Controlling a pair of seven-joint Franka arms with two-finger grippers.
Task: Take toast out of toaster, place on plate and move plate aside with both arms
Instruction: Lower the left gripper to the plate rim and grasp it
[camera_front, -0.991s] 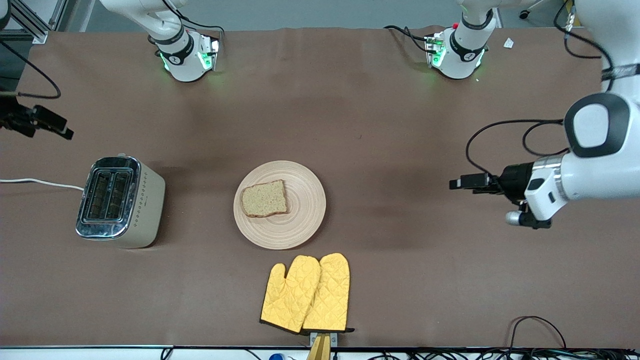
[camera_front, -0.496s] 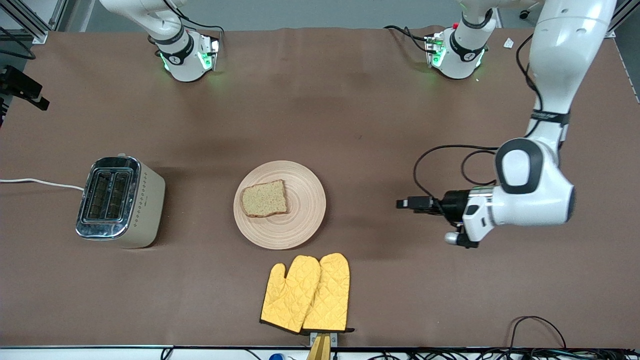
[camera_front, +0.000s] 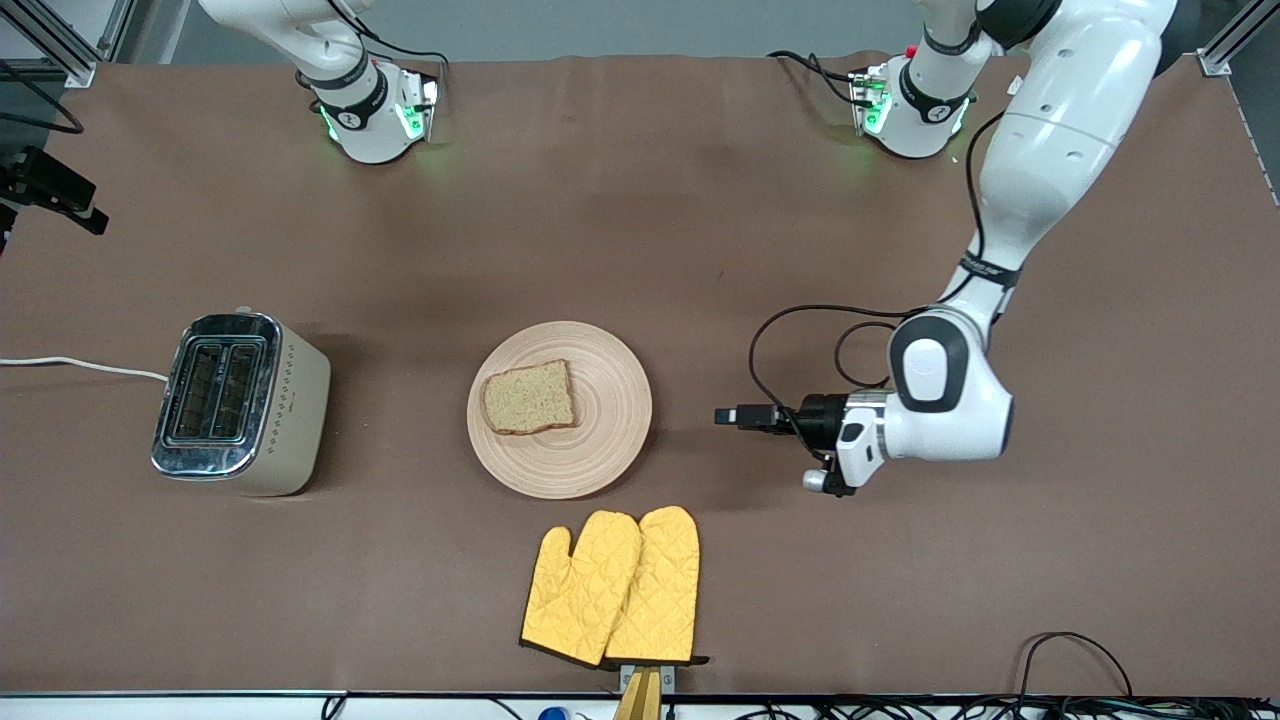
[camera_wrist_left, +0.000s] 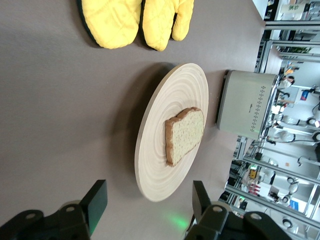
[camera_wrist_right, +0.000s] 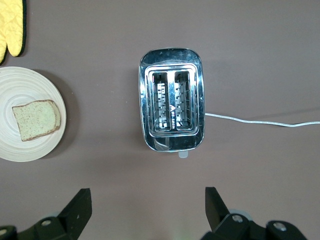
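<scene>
Toast (camera_front: 529, 397) lies on your plate (camera_front: 600, 440); your left gripper (camera_front: 728, 415) sits beside its rim, jaws apart and empty, while your right gripper (camera_wrist_right: 145, 207) waits spread wide above the toaster (camera_wrist_right: 172, 106).

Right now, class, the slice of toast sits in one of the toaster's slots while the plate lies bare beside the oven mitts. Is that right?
No. The toast lies on the plate; the toaster slots are empty, as the right wrist view shows. The plate does lie beside the oven mitts.
</scene>
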